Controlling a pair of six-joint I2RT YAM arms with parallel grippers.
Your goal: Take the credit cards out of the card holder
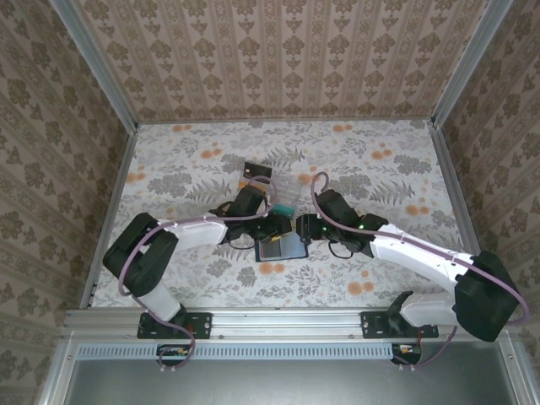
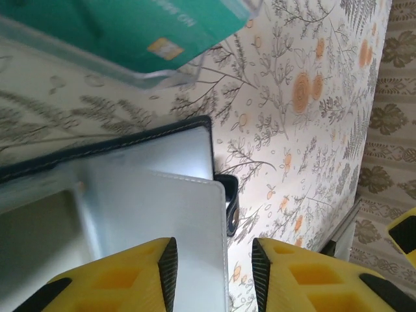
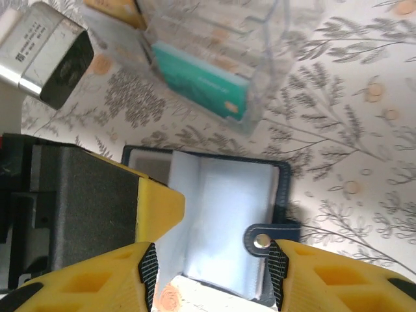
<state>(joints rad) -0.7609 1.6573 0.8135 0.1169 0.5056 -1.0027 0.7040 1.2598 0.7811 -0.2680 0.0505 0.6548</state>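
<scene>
1. Meeting nose to nose at table (image 1: 169, 160) ctr, both arms hang over the holder (image 1: 281, 247), which lies open and flat w/ its pale inside up.
2. L gripper (image 2: 213, 250): released, yellow fingers (image 2: 130, 279) spread apart. The edge of a pale pocket leaf (image 2: 162, 214) runs down btwn them.
3. R gripper (image 3: 213, 260): released too, jaws wide, straddling the open holder from above.
4. Tab (image 3: 263, 241) w/ its metal snap sticks out from the holder's edge, just beside one R finger (image 3: 325, 279).
5. From the R wrist cam, a yellow L fingertip lies over the holder's left half.
6. Teal card (image 3: 203, 82) is out of the holder. It sits inside a clear sleeve (image 3: 263, 58) on the table just far of it, gold chip showing.
7. Holder's navy rim frames the pale leaves. Can't tell if any cards sit in the pockets, too pale and blurred.
</scene>
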